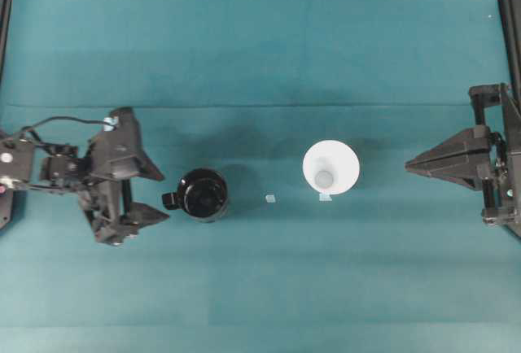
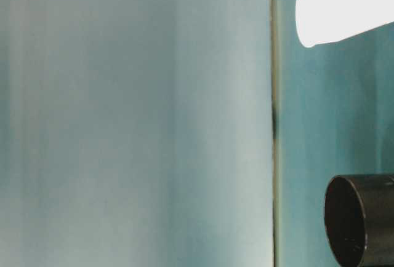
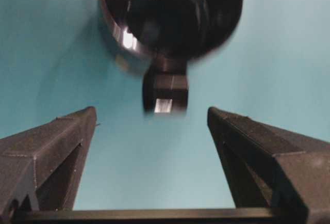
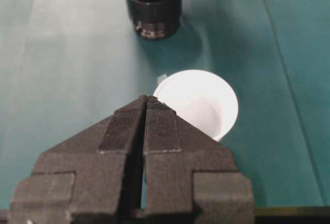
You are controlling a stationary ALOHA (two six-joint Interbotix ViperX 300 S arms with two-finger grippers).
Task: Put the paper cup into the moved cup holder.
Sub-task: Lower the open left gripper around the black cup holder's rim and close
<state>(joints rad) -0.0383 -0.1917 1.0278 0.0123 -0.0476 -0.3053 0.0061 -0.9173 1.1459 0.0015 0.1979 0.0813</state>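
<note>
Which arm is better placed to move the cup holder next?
Probably the left: its pincer is open right beside the cup holder, at the handle. The right pincer is shut, beyond the paper cup.

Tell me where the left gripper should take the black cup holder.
Judging by its pose, grip the small side handle: it points straight at the open left gripper. Come from the cup holder's left, overhead view, closing across the handle.

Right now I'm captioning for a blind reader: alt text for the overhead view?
A black cup holder and a white paper cup stand apart on a teal table. The open left gripper faces the holder; the shut right gripper waits.
</note>
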